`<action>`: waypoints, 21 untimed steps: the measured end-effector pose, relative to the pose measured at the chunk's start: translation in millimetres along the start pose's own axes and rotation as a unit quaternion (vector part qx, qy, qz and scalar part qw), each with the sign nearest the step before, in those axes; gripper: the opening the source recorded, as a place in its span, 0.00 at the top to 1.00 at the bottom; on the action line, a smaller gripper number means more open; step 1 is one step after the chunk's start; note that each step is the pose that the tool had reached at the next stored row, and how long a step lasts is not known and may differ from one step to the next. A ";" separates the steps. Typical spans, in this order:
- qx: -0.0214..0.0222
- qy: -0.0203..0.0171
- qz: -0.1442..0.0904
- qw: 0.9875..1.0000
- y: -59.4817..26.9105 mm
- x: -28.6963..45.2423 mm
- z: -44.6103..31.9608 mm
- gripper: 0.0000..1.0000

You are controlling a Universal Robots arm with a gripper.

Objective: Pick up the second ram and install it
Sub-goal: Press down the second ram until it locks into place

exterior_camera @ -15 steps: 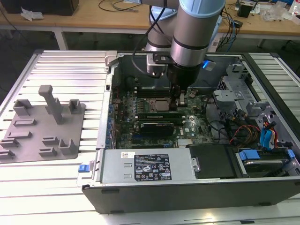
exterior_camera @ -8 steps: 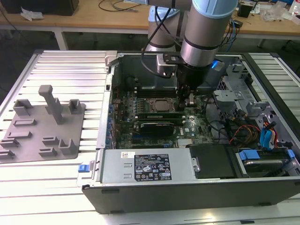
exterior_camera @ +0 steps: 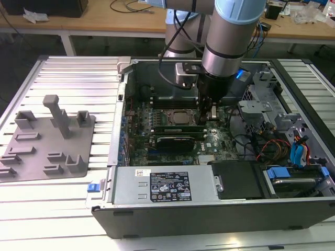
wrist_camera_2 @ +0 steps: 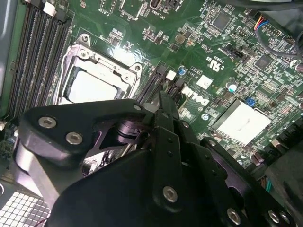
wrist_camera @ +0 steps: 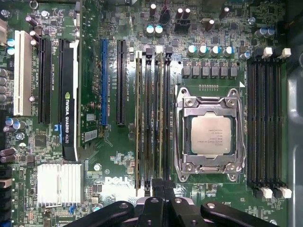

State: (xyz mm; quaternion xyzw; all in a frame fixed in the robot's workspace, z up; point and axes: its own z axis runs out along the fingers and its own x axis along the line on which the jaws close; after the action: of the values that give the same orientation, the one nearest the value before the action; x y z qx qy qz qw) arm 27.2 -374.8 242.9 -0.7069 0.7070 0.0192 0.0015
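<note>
My gripper (exterior_camera: 211,116) reaches down into the open computer case, just to the exterior view's right of the processor socket (exterior_camera: 180,117). In the first wrist view its dark fingers (wrist_camera: 163,185) are shut together at one end of the bank of long memory slots. The second ram (wrist_camera: 163,118) is a thin green stick standing on edge in a slot of that bank, in line with the fingertips. Whether the fingers touch it is hidden by the gripper body. In the second wrist view the gripper (wrist_camera_2: 164,101) tapers to a narrow tip over the slot ends.
The grey holder tray (exterior_camera: 49,141) lies on the ribbed table to the exterior view's left of the case. A graphics card (wrist_camera: 68,94), a silver heatsink (wrist_camera: 59,182) and a second slot bank (wrist_camera: 267,118) flank the work area. Cables (exterior_camera: 272,146) and drive bays crowd the case's right side.
</note>
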 end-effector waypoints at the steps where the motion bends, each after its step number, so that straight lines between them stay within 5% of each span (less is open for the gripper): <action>1: 0.000 0.000 0.001 1.000 -0.5 0.0 0.3 0.92; 4: 0.000 0.000 0.016 1.000 -0.8 0.1 3.1 0.92; 21: 0.000 0.000 0.016 1.000 -1.1 -2.1 13.9 0.92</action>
State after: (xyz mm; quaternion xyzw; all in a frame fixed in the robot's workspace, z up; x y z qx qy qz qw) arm 27.9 -372.4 229.1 -0.6955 0.7183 0.0192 0.0018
